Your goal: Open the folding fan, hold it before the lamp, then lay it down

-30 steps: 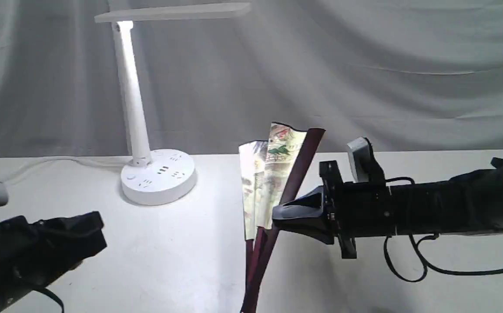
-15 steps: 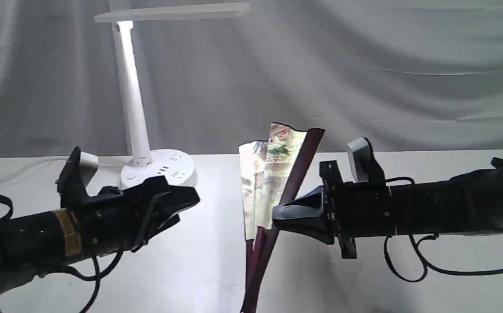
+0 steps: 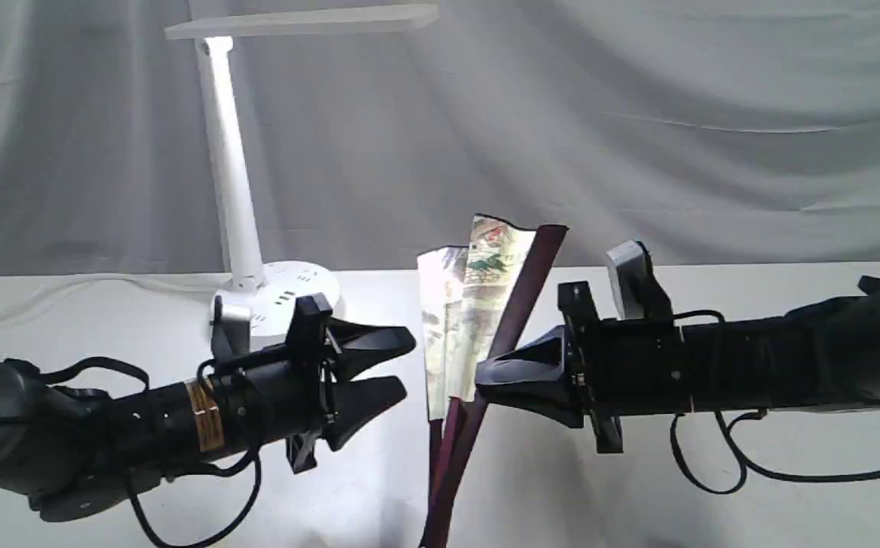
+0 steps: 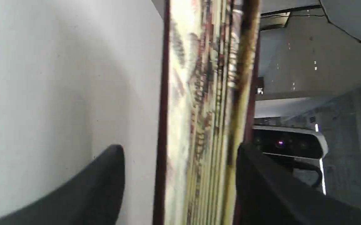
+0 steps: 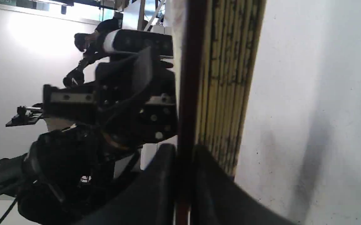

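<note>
The opening step is judged to be in hand, with the fan [image 3: 478,304] only slightly spread: a few painted pleats are shown as a narrow wedge, while most of the leaf is packed. The fan is held roughly upright near the middle of the scene, its top leaning right and its lower end reaching down toward the table [image 3: 349,495]; whether that end rests on it cannot be told.

The right claw [image 3: 483,386] is clenched on the fan's dark outer rib [image 3: 520,304], about midway along its length. The left claw [image 3: 408,365] is released, its jaws parted, and is placed just left of the leaf. In the left wrist view the packed pleats are lined up with the gap between its fingers [image 4: 105,187], but no grip on them is seen.

The lamp [image 3: 233,190] is set at the far left, well apart from the fan.

For the next move, the free left rib would have to be taken by the left claw and drawn leftward, with the right hold kept firm, so that the leaf is not torn.

No container is seen.
</note>
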You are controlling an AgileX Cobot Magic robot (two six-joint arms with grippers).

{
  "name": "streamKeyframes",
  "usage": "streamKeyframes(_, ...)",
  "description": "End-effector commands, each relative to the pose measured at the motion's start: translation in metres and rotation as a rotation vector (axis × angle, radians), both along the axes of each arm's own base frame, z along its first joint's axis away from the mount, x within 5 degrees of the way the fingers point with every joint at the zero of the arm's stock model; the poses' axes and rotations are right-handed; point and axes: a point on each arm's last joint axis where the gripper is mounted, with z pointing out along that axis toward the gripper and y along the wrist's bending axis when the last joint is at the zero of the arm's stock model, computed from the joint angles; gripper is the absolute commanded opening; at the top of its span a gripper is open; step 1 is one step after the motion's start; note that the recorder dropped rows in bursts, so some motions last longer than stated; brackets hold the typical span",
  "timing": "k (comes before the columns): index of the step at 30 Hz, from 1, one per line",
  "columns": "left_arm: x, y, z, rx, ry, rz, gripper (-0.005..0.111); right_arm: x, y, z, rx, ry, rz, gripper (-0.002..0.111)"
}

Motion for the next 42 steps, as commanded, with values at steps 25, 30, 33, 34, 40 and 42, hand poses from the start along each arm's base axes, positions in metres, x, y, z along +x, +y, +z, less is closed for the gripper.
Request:
streamKeyframes(25, 0.019, -0.008, -0.021, -0.146, 0.049, -0.008, 0.046, -0.004, 0.012, 0.007, 0.032, -0.006, 0.031, 0.000)
streamKeyframes(30, 0.019, -0.008, -0.021, -0.146, 0.049, -0.008, 0.043, -0.006, 0.020, 0.007, 0.032, -0.005, 0.052, 0.000)
streamKeyframes(33, 0.019, -0.008, -0.021, -0.144, 0.049, -0.012, 0.042, -0.007, 0.024, 0.007, 0.032, -0.005, 0.061, 0.000)
streamKeyframes(34, 0.019, -0.008, -0.021, -0.145, 0.051, -0.011, 0.041, -0.007, 0.024, 0.007, 0.032, -0.005, 0.061, 0.000)
streamKeyframes(40, 0.019, -0.008, -0.021, -0.145, 0.053, -0.013, 0.023, -0.007, 0.025, 0.007, 0.032, -0.005, 0.063, 0.000)
streamKeyframes(42, 0.019, -0.008, -0.021, -0.145, 0.053, -0.013, 0.012, -0.007, 0.025, 0.007, 0.032, -0.005, 0.063, 0.000)
